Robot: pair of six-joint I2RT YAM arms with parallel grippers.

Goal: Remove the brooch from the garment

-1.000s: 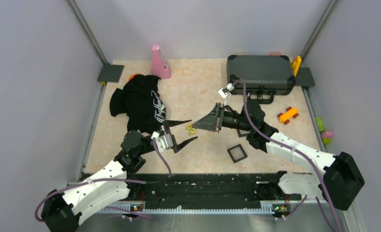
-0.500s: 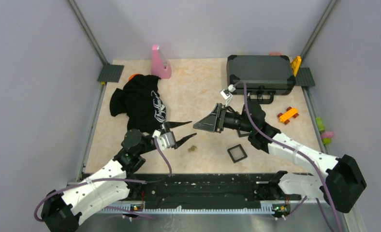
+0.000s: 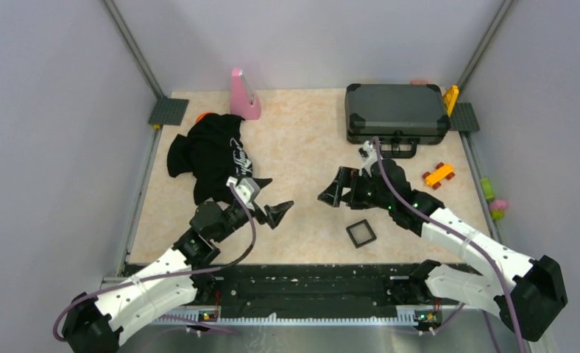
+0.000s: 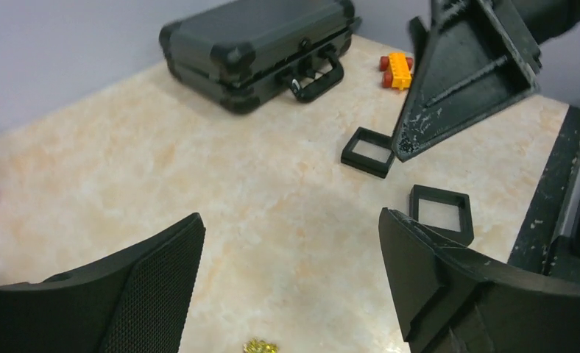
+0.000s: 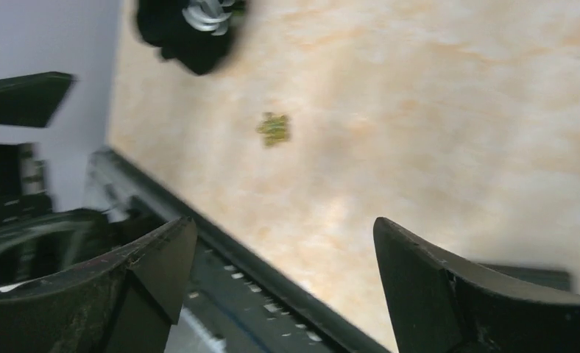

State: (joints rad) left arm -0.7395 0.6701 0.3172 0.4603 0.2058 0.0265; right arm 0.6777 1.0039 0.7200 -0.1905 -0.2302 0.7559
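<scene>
Currently the brooch (image 5: 274, 129) lies loose on the tabletop (image 3: 302, 140), apart from the shirt (image 3: 213, 154). In the left wrist view it sits low between the fingers of the left hand (image 4: 291, 220). Those fingers are spread apart, holding nothing. Right hand (image 5: 285, 224) is also spread and empty, with the brooch ahead of it. Black square frame (image 3: 361, 233) beside right arm; grey case (image 3: 396, 110) at far side.

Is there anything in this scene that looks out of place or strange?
The brooch lies loose on the bare table, apart from the crumpled garment; the left gripper and right gripper are open, holding nothing.
</scene>
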